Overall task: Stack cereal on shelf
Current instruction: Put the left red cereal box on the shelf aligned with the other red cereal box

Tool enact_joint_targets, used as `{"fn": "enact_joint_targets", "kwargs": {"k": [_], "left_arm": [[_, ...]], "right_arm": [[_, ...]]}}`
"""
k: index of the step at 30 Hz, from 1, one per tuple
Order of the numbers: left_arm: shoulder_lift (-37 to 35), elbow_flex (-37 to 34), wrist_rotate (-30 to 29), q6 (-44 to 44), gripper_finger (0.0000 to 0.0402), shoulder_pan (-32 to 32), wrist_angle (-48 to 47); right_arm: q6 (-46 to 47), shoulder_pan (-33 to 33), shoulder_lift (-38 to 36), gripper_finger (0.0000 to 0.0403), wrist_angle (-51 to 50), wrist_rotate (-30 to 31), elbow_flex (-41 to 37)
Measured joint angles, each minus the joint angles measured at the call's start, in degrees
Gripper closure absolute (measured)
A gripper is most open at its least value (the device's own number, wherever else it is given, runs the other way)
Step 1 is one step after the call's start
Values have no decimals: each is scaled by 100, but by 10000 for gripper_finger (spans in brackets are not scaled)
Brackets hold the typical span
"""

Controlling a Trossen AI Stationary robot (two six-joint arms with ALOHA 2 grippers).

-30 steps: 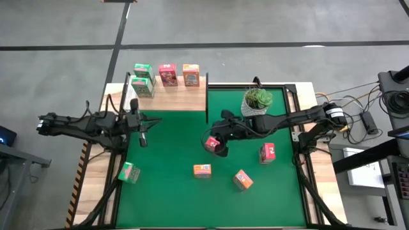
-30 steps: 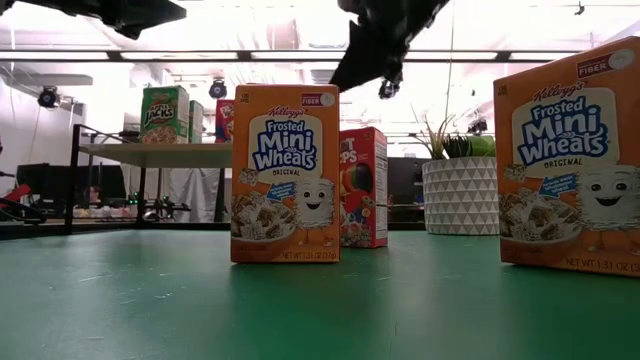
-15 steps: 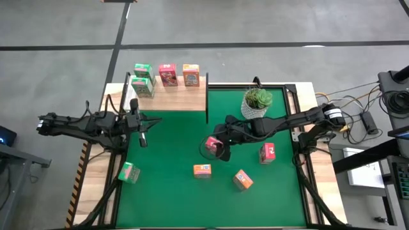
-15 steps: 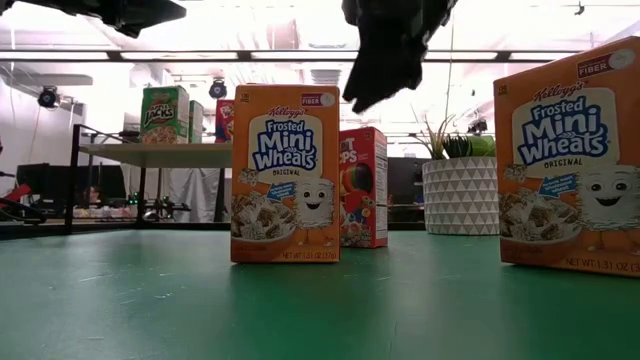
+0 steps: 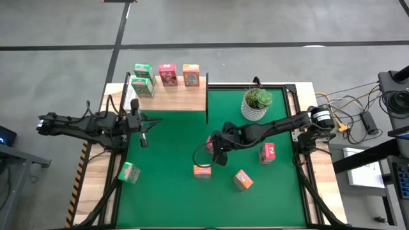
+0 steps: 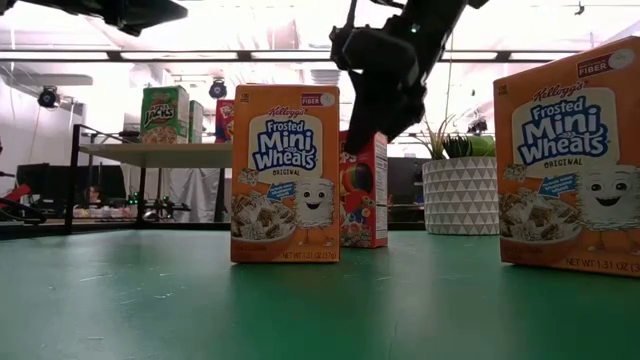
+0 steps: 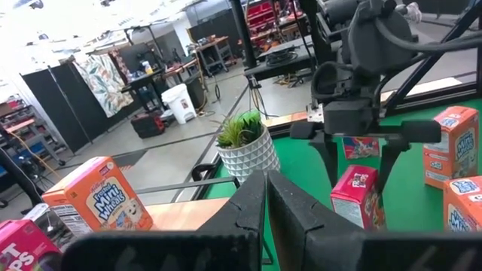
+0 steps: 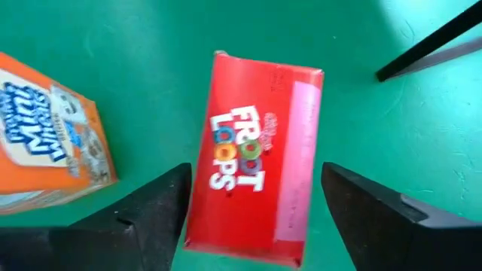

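I'm looking at the green table (image 5: 166,191) first: shelf (image 5: 167,91) sitting at the far left corner, carrying four cereal boxes — two green, one pink, one orange. Plant pot (image 5: 256,102) standing at the far right of the mat.

Five boxes are waiting off the shelf: a green one (image 5: 129,172) at the left edge of the mat, two orange (image 5: 202,170) (image 5: 242,180) near the front, a pink one (image 5: 267,152) to the right, and the pink Froot Loops box (image 8: 256,188) mid-mat.

I'm working the pick step. Right gripper (image 5: 214,152) is hanging directly over the Froot Loops box, fingers (image 8: 151,203) spread wide on either side of it, not touching it as far as I can tell. The box is standing upright, just behind the nearer orange box in the low view.

Left gripper (image 7: 267,214) is parking by the left edge near the shelf, fingers pressed together, holding nothing.

Next, I reckon: descend squarely, close on the box's narrow sides, lift clear of the neighbouring orange box, carry to the shelf.
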Motion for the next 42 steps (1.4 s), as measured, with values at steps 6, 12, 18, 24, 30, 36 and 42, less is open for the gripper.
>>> {"fn": "enact_joint_targets", "kwargs": {"k": [6, 12, 18, 24, 30, 36, 42], "left_arm": [[-4, 0, 2, 138, 402, 0, 71], [-9, 0, 2, 191, 402, 0, 204], [-9, 0, 2, 125, 402, 0, 197], [-9, 0, 2, -139, 402, 0, 181], [7, 0, 2, -303, 402, 0, 167], [-2, 0, 2, -495, 402, -1, 151], [33, 0, 2, -550, 402, -1, 204]], "right_arm": [[101, 2, -43, 180, 4, -20, 26], [135, 2, -49, 225, 13, -121, 26], [6, 0, -214, 239, -284, -345, 255], [-608, -187, -398, 241, -1046, -295, 1019], [-1978, -705, -442, 241, -1063, -308, 2049], [-3436, -1545, -422, 241, -202, -864, 2603], [-3937, -2526, -249, 241, 1025, -2460, 2579]]}}
